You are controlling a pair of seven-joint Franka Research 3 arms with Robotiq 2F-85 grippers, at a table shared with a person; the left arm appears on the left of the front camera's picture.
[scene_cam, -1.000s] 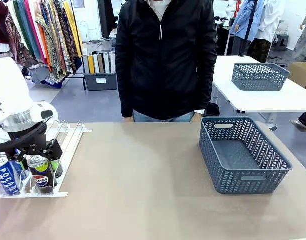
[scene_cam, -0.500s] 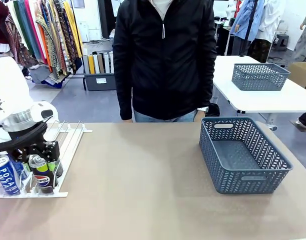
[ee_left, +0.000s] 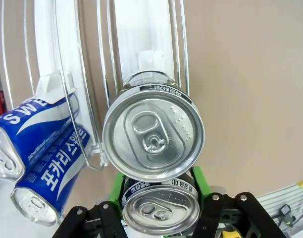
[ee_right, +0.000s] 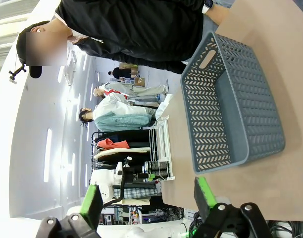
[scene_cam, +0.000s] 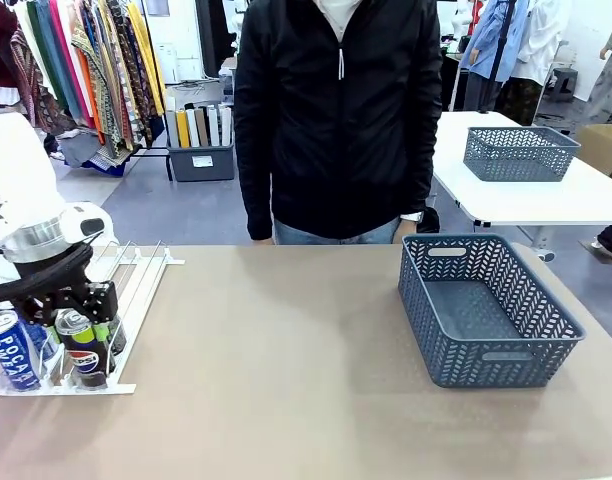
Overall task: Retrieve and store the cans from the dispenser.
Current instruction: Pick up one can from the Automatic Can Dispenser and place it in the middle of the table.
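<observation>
Front: dispenser (scene_cam: 141, 285) near-left corner cut by pic edge. Pepsi can (scene_cam: 83, 360) sides hidden behind left gripper (scene_cam: 83, 338) fingers. L wrist: same can's body hidden under own lid, bottom cut off; one Pocari can (ee_left: 23, 134) clipped at edge. Person (scene_cam: 336, 120) cut above shoulders. R wrist: dispenser cans too small to ID.
</observation>
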